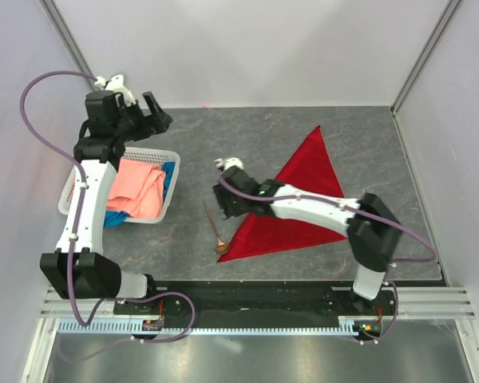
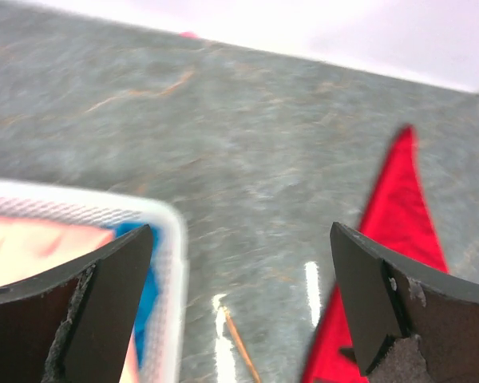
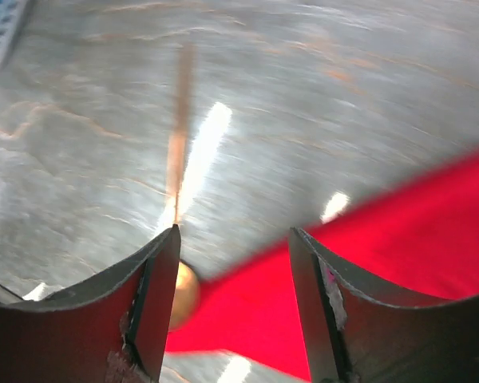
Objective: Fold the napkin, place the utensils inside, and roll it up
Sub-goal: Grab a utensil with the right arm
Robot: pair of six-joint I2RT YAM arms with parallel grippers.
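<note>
Lying folded as a triangle right of table [image 1: 359,136] centre: napkin [image 1: 303,203] | spoon [image 1: 215,231] at its near-left tip, bowl apparently touching cloth | right gripper [image 1: 225,209] spread, empty, above | left gripper [image 1: 160,112] spread, empty, far-left corner

- Table [image 1: 247,132]: the far strip is bare from the left corner to the right wall. It is narrowest at the napkin's far tip.
- Laundry basket [image 1: 148,152], heaped with a salmon cloth [image 1: 140,187], blocks the left edge.
- Left arm [image 1: 84,199] rises over the basket. The left gripper [image 1: 158,118] is raised over the far-left corner, jaws wide apart.
- A bare lane runs between the basket and the napkin [image 1: 307,163]. The spoon [image 1: 213,225] lies in it, its bowl just beside the napkin's near-left corner.
- Right arm [image 1: 311,206] stretches across the napkin's middle, leaving the far tip uncovered.
- Right gripper [image 3: 233,235] hangs low beside the spoon's handle and the napkin's edge, jaws apart.
- Back wall [image 1: 247,48] and the side walls close off three sides.
</note>
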